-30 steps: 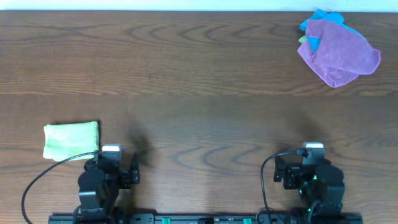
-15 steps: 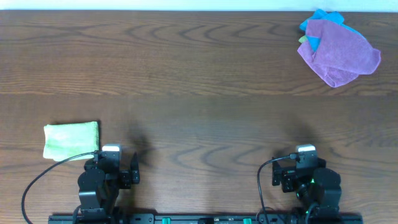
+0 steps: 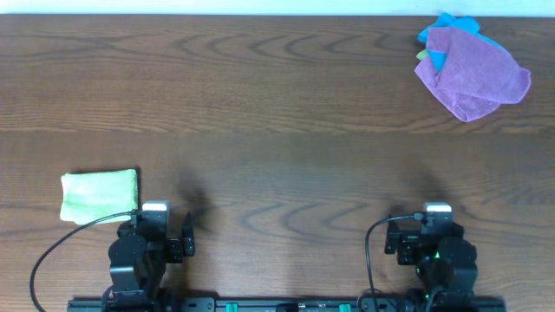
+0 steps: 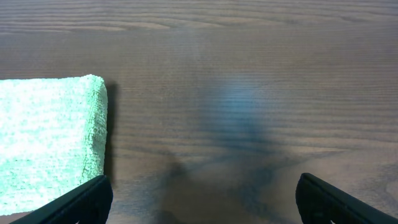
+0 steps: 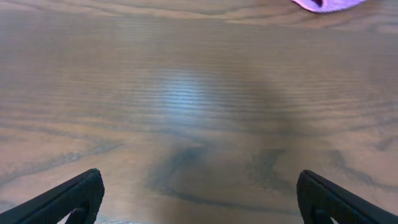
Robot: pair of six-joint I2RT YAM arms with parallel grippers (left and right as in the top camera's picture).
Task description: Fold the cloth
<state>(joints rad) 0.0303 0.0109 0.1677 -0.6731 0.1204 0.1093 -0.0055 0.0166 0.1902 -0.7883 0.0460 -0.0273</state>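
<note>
A green cloth [image 3: 99, 195] lies folded into a small rectangle at the front left of the table; it also shows in the left wrist view [image 4: 46, 140]. A crumpled purple cloth [image 3: 473, 74] lies at the back right on top of a blue cloth [image 3: 438, 39]; its edge shows at the top of the right wrist view [image 5: 326, 5]. My left gripper [image 4: 200, 202] is open and empty just right of the green cloth. My right gripper [image 5: 199, 199] is open and empty over bare wood at the front right.
The dark wooden table [image 3: 277, 130] runs the full width of the view. Both arm bases sit at the front edge, the left [image 3: 143, 256] and the right [image 3: 438, 256].
The right arm shifted slightly left and then back to the right near its base. The left arm and the cloths have not moved.
</note>
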